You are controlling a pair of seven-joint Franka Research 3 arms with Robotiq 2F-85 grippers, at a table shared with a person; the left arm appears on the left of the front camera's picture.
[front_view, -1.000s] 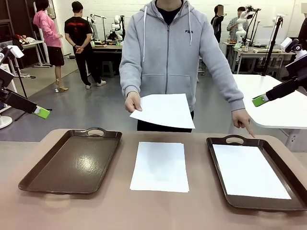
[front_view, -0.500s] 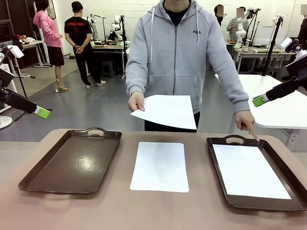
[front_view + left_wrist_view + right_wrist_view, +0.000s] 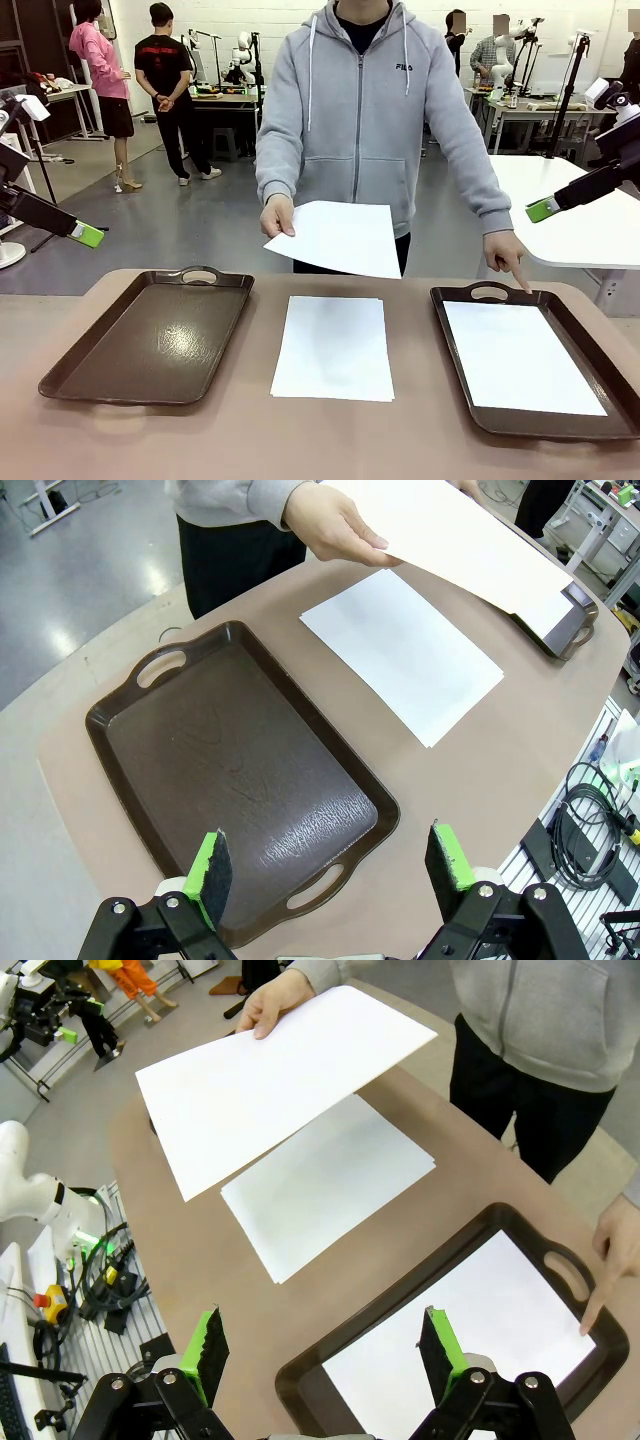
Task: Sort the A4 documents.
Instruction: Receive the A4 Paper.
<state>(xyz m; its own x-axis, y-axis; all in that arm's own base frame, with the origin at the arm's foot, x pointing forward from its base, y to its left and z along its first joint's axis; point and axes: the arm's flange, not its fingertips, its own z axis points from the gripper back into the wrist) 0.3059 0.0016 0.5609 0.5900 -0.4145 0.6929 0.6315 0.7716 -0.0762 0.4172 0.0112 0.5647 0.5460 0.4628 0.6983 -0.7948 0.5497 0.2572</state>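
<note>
Left hand (image 3: 330, 861) and right hand (image 3: 322, 1345): both released and empty. A4 documents: offered sheet (image 3: 335, 238) in the person's grasp, middle sheet (image 3: 333, 347) on the surface (image 3: 250, 440), third sheet (image 3: 520, 357) in the right tray (image 3: 447, 293). Risk: a thin sheet may buckle or slip when pinched.

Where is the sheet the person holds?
Front view, centre: the held sheet is in the air beyond the loose sheet between the left tray and right tray.

Lab hall: polished grey floor (image 3: 190, 230), benches (image 3: 228, 98) loaded with equipment, pole stands (image 3: 570, 90), cables (image 3: 590, 815) beside the table (image 3: 480, 780), people (image 3: 165, 70) standing about.
</note>
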